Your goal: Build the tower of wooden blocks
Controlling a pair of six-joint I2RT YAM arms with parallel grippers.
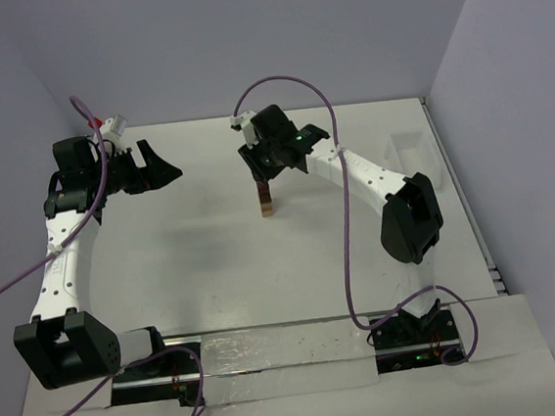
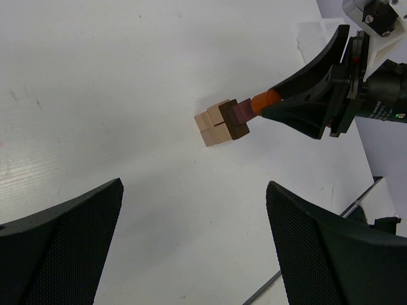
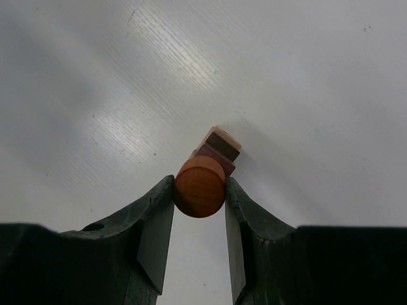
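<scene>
One tower (image 1: 266, 204) stands on the white tabletop (image 1: 214, 263), a little toward 12 o'clock from the middle of the surface in the overhead view, as a single narrow upright stack. In the left wrist view the wood blocks (image 2: 219, 124) in it read as light tan cubes at the foot, dark brown ones above them and one purplish-brown block at the top. At least three tan faces and two dark ones show, but the far side is hidden, so the exact count cannot be told. One orange round piece (image 2: 264, 101) sits at the very top, touching the purplish block as far as that view shows. From the right wrist camera this orange round piece (image 3: 200, 187) covers most of the tower (image 3: 219, 145), with only a dark block and a tan edge peeking out at 1 o'clock of it. There are two pincers. The right pincer (image 3: 200, 190) is at the top of the tower, its two fingers clamped on the sides of the orange piece. In the overhead view the right pincer (image 1: 263, 178) reaches the top of the stack at a slant. The left pincer (image 1: 166, 170) lies at about 10 o'clock of the tower, well apart from it, its fingers spread wide with nothing between them. One clear box (image 1: 412, 156) lies at 3 o'clock of the tower, near the tabletop's edge.
</scene>
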